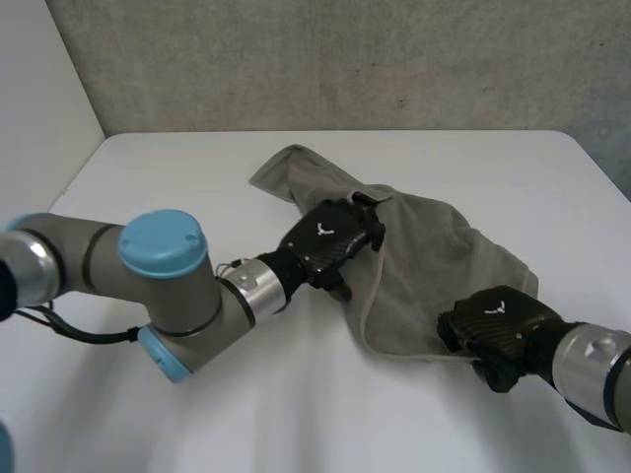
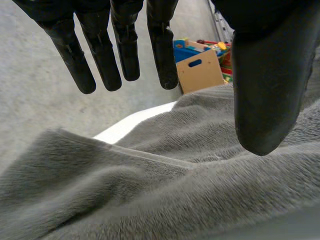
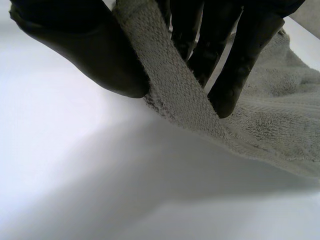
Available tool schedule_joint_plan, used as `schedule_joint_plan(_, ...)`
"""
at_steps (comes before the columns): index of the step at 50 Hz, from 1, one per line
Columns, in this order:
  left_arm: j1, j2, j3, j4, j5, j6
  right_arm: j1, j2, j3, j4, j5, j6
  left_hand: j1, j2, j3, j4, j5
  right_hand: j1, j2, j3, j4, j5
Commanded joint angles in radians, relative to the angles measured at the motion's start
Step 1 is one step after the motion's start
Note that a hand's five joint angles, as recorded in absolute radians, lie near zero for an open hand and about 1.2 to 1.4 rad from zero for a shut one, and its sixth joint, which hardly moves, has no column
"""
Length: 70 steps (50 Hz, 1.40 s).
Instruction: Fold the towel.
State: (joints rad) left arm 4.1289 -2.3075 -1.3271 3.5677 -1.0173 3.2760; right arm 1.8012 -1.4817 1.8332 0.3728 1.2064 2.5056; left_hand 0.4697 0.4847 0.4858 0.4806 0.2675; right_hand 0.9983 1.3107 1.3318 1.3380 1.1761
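White bench (image 1: 177, 168) by a grey wall | grey towel (image 1: 444, 246) lies crumpled in the middle | left hand (image 1: 330, 241) spread wide over the towel | right hand (image 1: 493, 330) pinches its near edge | looks soft, light and floppy; corners seem best to hold

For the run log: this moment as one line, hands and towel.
left hand: open, fingers straight over towel | right hand: pinching towel's edge | towel: grey, crumpled, on white table

The right hand (image 3: 90, 55) pinches the grey towel's (image 3: 280, 110) hemmed edge above the white table (image 3: 75, 175).
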Motion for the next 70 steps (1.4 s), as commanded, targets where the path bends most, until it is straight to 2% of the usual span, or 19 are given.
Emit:
schedule_joint_plan(1, -0.022, -0.059, 0.048, -0.010, -0.018, 0.075, -0.063, -0.054, 0.052, -0.002, -0.061, -0.037, -0.027, -0.042, -0.043, -0.038, 0.000, 0.398, 0.086, 0.064, 0.058, 0.046)
schedule_joint_plan(7, -0.022, -0.081, 0.108, -0.007, -0.038, 0.137, -0.150, -0.084, 0.106, 0.009, -0.080, -0.155, -0.030, -0.045, -0.046, -0.041, -0.002, 0.398, 0.086, 0.064, 0.058, 0.046)
schedule_joint_plan(9, -0.022, -0.108, 0.166, -0.003, -0.101, 0.149, -0.174, -0.088, 0.118, 0.009, -0.082, -0.183, -0.024, -0.039, -0.040, -0.035, 0.003, 0.398, 0.086, 0.064, 0.058, 0.046)
schedule_joint_plan(10, -0.022, -0.109, 0.166, -0.003, -0.101, 0.149, -0.195, -0.088, 0.130, 0.009, -0.084, -0.204, -0.024, -0.039, -0.040, -0.035, 0.003, 0.398, 0.086, 0.064, 0.058, 0.046)
schedule_joint_plan(12, -0.021, -0.147, 0.253, -0.012, -0.177, 0.151, -0.217, -0.089, 0.141, 0.009, -0.085, -0.221, -0.036, -0.051, -0.052, -0.047, -0.008, 0.398, 0.086, 0.064, 0.058, 0.046)
schedule_joint_plan(15, -0.021, -0.194, 0.334, -0.026, -0.222, 0.162, -0.255, -0.089, 0.164, 0.009, -0.103, -0.243, -0.042, -0.057, -0.058, -0.053, -0.014, 0.398, 0.086, 0.064, 0.058, 0.046)
schedule_joint_plan(22, -0.021, -0.292, 0.475, -0.050, -0.224, 0.220, -0.316, -0.088, 0.204, 0.006, -0.183, -0.254, -0.033, -0.048, -0.049, -0.044, -0.005, 0.398, 0.086, 0.064, 0.058, 0.046)
schedule_joint_plan(29, -0.021, -0.382, 0.617, -0.110, -0.224, 0.258, -0.325, -0.086, 0.222, 0.003, -0.222, -0.252, -0.004, -0.019, -0.020, -0.015, 0.024, 0.398, 0.086, 0.064, 0.058, 0.046)
schedule_joint_plan(34, -0.021, -0.434, 0.690, -0.177, -0.219, 0.260, -0.327, -0.078, 0.232, -0.003, -0.222, -0.254, -0.004, -0.019, -0.020, -0.015, 0.024, 0.398, 0.086, 0.064, 0.058, 0.046)
schedule_joint_plan(39, -0.024, -0.434, 0.684, -0.184, -0.193, 0.260, -0.327, -0.069, 0.238, -0.023, -0.222, -0.254, -0.004, -0.019, -0.020, -0.015, 0.024, 0.398, 0.086, 0.064, 0.058, 0.046)
schedule_joint_plan(52, -0.027, -0.449, 0.735, -0.176, -0.190, 0.258, -0.335, -0.020, 0.252, -0.054, -0.223, -0.254, 0.002, -0.013, -0.014, -0.009, 0.030, 0.398, 0.086, 0.064, 0.058, 0.046)
schedule_joint_plan(70, -0.039, -0.529, 0.835, -0.175, -0.167, 0.252, -0.338, -0.003, 0.255, -0.069, -0.222, -0.254, 0.272, 0.257, 0.256, 0.261, 0.300, 0.398, 0.086, 0.064, 0.058, 0.046)
